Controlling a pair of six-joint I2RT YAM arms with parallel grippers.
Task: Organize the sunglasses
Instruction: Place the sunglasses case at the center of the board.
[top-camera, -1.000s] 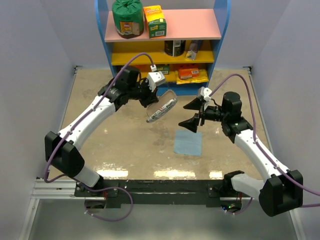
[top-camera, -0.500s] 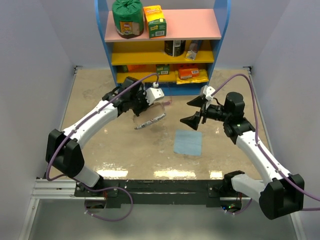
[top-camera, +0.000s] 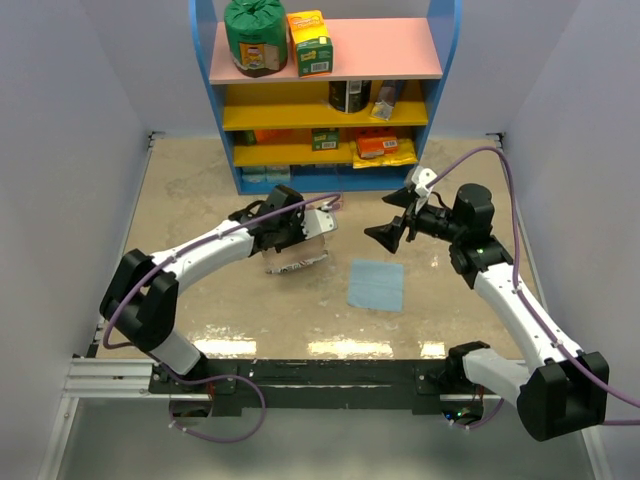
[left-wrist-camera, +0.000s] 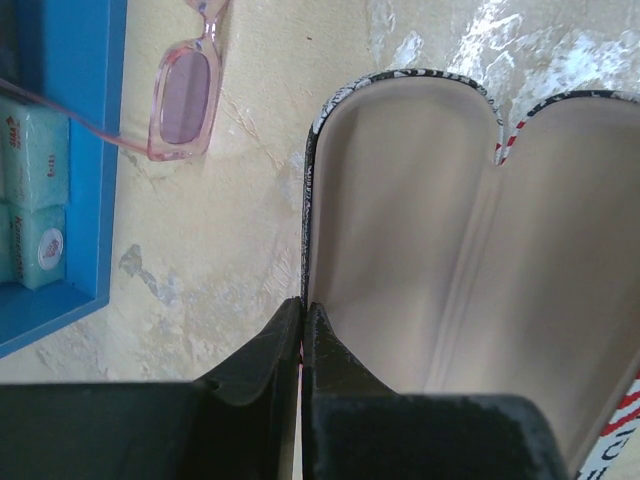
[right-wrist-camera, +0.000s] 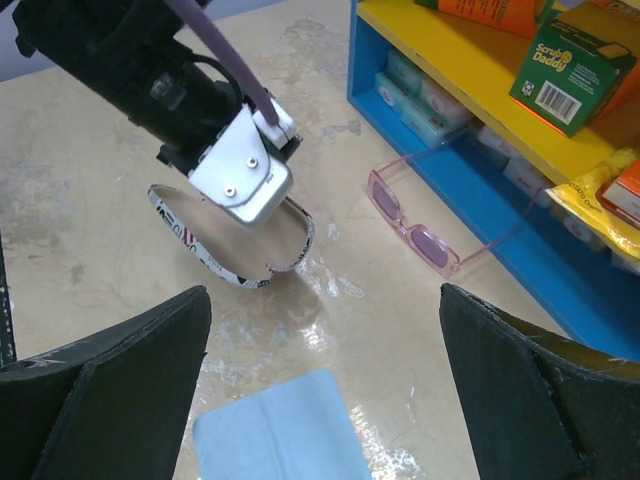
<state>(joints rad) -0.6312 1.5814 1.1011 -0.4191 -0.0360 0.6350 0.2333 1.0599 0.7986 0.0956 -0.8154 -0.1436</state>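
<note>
1. Top external view: the left gripper (top-camera: 318, 226) is reached out over the middle of the table (top-camera: 200, 190) and is clamped on a grey-white pouch (top-camera: 295, 262) with flag print.
2. Left wrist cam makes the grip pretty obvious. The two black fingers are pressed together on the thin rim of the pouch (left-wrist-camera: 400, 250), whose mouth gapes open and shows a plain beige lining.
3. From the right wrist cam the pouch (right-wrist-camera: 270, 245) hangs tilted under that gripper. It's hard to say whether its low edge touches the table or not.
4. The sunglasses (top-camera: 330, 203) aren't in anybody's grip. They lie on the tabletop just in front of the blue base of the shelf unit (top-camera: 330, 100), near the pouch but not touching it.
5. Up close, the sunglasses (left-wrist-camera: 185, 100) have a pink frame and purple-ish lenses, and one thin arm runs toward the shelf's blue edge. The right wrist cam shows them (right-wrist-camera: 410, 235) with arms unfolded.
6. The right gripper (top-camera: 385, 217) floats on the right with its fingers spread wide and nothing between them.
7. A light blue cloth (top-camera: 377, 285) lies flat on the table, below that wide-open gripper (right-wrist-camera: 325, 292) in its own view.
</note>
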